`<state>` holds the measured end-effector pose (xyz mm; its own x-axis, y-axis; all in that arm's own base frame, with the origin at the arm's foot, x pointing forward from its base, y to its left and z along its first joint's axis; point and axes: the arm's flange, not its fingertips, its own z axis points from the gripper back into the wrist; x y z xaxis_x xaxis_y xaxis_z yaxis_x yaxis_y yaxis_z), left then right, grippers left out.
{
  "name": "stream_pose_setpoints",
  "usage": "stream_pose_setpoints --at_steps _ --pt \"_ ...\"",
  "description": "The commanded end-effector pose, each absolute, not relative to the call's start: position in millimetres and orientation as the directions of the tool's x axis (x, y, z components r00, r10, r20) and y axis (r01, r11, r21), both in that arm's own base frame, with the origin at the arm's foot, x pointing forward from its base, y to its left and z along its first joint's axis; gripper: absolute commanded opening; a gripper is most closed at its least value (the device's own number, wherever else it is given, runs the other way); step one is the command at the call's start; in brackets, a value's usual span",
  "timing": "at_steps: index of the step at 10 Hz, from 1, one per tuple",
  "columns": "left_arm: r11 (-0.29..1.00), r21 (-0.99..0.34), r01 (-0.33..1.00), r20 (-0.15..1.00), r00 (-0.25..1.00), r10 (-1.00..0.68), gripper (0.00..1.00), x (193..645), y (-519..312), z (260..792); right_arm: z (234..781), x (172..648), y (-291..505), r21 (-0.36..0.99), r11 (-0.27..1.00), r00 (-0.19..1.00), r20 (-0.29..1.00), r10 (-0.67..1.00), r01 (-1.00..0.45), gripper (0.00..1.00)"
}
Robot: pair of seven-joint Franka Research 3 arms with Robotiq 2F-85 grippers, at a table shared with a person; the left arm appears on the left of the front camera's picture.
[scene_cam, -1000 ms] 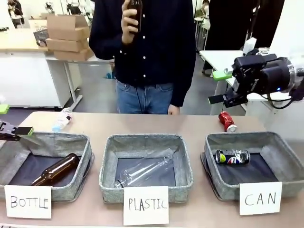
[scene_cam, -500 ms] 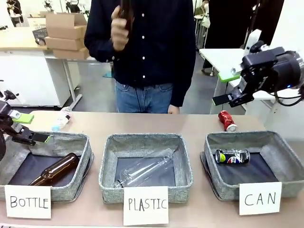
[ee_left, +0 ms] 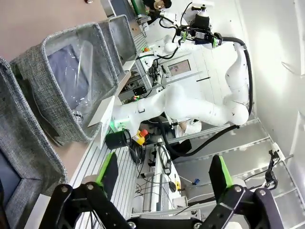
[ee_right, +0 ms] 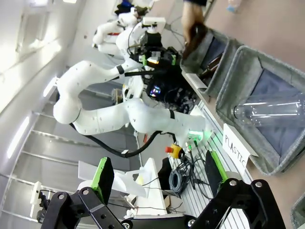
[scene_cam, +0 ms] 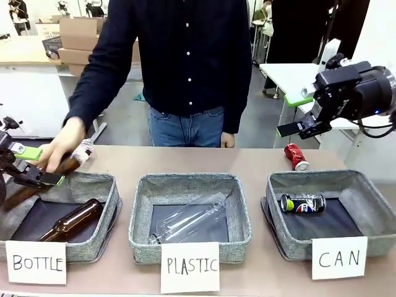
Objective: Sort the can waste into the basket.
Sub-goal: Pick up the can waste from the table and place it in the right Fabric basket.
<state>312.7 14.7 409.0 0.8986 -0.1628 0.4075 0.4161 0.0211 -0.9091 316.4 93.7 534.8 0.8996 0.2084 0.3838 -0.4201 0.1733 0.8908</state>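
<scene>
Can waste is counted at two: a dark can [scene_cam: 302, 204] lying on its side inside the basket [scene_cam: 365, 213] signed "CAN", and a red can [scene_cam: 296, 157] on the table [scene_cam: 185, 162] just behind that basket's far rim. Three baskets are counted. One brown bottle [scene_cam: 71, 221] lies in the "BOTTLE" basket [scene_cam: 93, 241]; a second [scene_cam: 37, 183], partly covered by the person's hand [scene_cam: 62, 145], is hard to make out between the fingers of the left gripper [scene_cam: 34, 166], and contact cannot be judged. One clear bottle [scene_cam: 189, 221] lies in the "PLASTIC" basket [scene_cam: 238, 216]. Since half a second ago, the hand has been lowered from chest height to the left gripper. The right gripper [scene_cam: 296, 114] is seen raised, spread and empty; the left gripper's jaws are also spread wide.
</scene>
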Motion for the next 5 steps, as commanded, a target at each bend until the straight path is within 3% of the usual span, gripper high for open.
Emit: stream_pose_setpoints --at_steps 1,2,3,4,5 --pt "0.023 -0.909 0.417 0.408 0.898 -0.167 1.00 310.4 17.2 413.1 550.7 290.9 91.3 0.678 0.634 0.921 0.351 0.167 -0.373 1.00" --pt "0.023 -0.909 0.417 0.408 0.898 -0.167 1.00 310.4 17.2 413.1 554.0 302.1 99.7 0.483 0.836 0.952 0.275 0.136 -0.260 1.00" --pt "0.023 -0.909 0.417 0.408 0.898 -0.167 1.00 310.4 17.2 413.1 549.9 326.4 103.2 0.440 0.879 0.970 0.227 0.092 -0.186 1.00" --pt "0.023 -0.909 0.417 0.408 0.898 -0.167 1.00 310.4 17.2 413.1 545.5 358.5 97.1 0.198 0.980 0.966 0.252 -0.063 0.012 1.00" --pt "0.023 -0.909 0.417 0.408 0.898 -0.167 1.00 310.4 17.2 413.1 543.1 384.4 86.6 0.042 0.994 0.962 0.250 -0.113 0.106 1.00"
